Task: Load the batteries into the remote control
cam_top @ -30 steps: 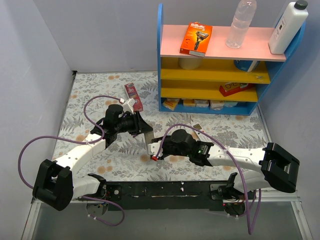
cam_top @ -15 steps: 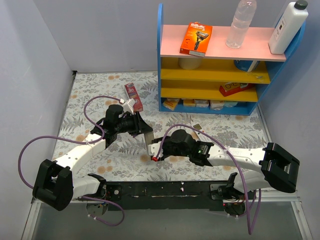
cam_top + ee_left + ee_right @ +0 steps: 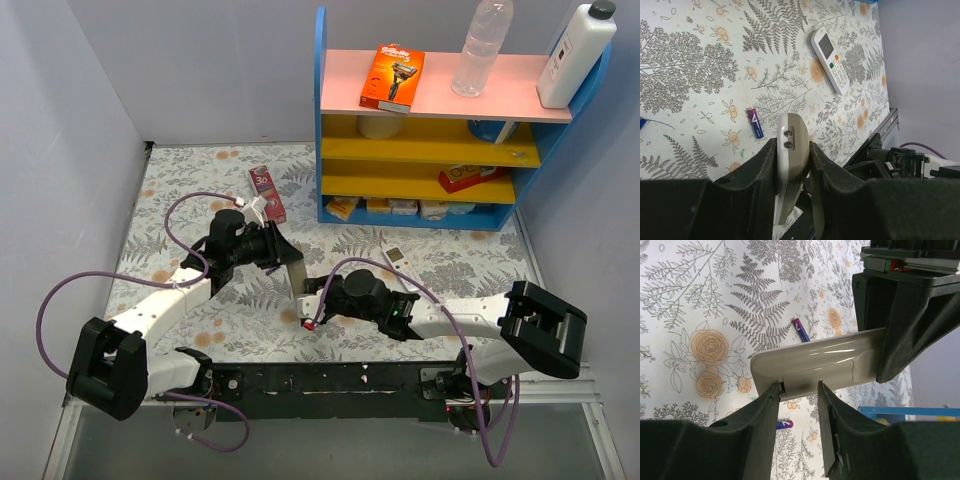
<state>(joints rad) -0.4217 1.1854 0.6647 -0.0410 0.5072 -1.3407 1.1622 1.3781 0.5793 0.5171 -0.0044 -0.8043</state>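
Observation:
My left gripper (image 3: 792, 145) is shut on a beige-grey remote control (image 3: 791, 150) and holds it on edge above the floral mat. In the right wrist view the remote control (image 3: 815, 362) shows its back, with the battery cover in place. My right gripper (image 3: 797, 387) stands open at the remote's free end. Its left fingertip touches the cover's edge, and its right fingertip is over the middle of the cover. Two dark blue-purple batteries lie on the mat under the remote, one (image 3: 801, 330) beyond it and the other (image 3: 785, 424) nearer. From above, the two grippers meet at the remote (image 3: 297, 280).
A white keypad remote (image 3: 392, 254) lies on the mat right of the grippers. A blue shelf unit (image 3: 440, 130) with boxes and bottles stands at the back right. A red box (image 3: 268, 190) lies behind the left gripper. A wall runs along the left.
My right arm has shifted left and down, uncovering the white keypad remote. Its jaws have narrowed a little. The left arm and the held remote have stayed put.

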